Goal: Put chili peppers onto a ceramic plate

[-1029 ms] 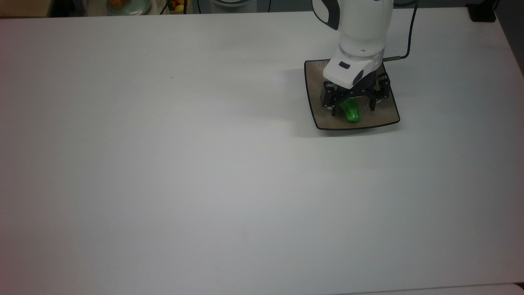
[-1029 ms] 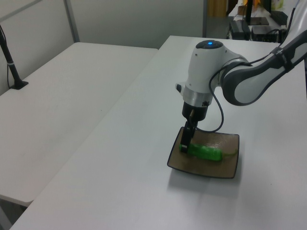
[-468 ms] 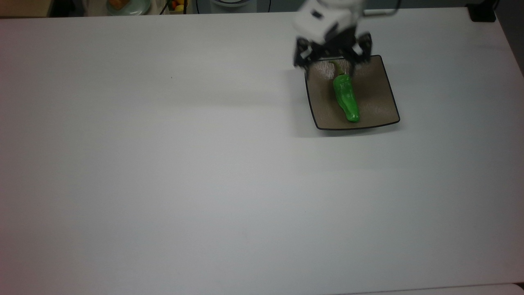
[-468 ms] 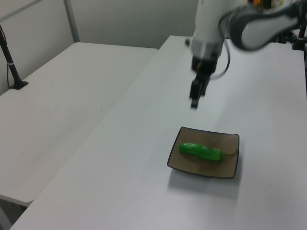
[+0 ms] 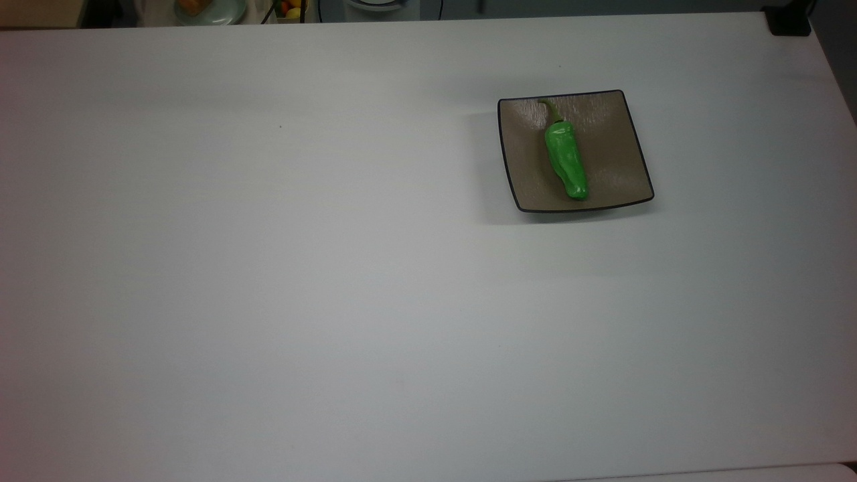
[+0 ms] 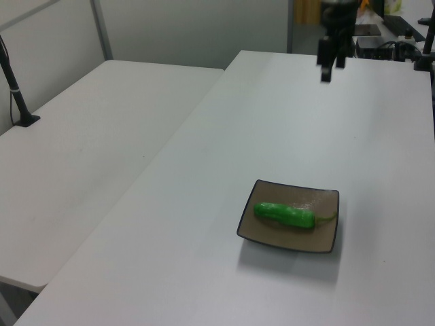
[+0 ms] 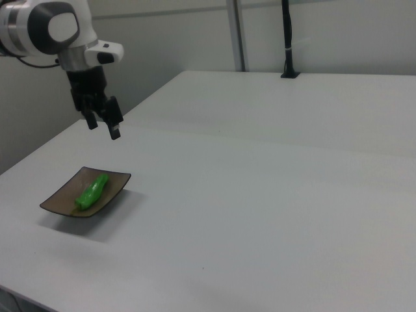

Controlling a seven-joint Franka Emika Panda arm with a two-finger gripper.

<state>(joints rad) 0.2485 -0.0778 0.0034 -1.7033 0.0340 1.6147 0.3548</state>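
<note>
A glossy green chili pepper [image 5: 566, 161] lies along the middle of the square brown ceramic plate [image 5: 615, 147], its stem pointing toward the table's far edge in the top view. The left view shows the same pepper [image 6: 285, 215] on the plate [image 6: 322, 238], and the right view shows the pepper [image 7: 91, 190] on the plate [image 7: 60, 202]. My gripper [image 7: 103, 126] hangs high above the table, well clear of the plate, open with nothing between its fingers. In the left view the gripper [image 6: 330, 65] is far behind the plate, near the table's far end.
The white table [image 5: 335, 268] stretches wide around the plate. A second white table [image 6: 81, 163] adjoins it on the left view's left. A black post [image 7: 286, 39] stands at the back in the right view. Clutter [image 5: 288, 8] sits beyond the top view's upper edge.
The gripper let go of the pepper, rose off the plate and drew back toward the table's far end, leaving the top view. The pepper stays lying on the plate.
</note>
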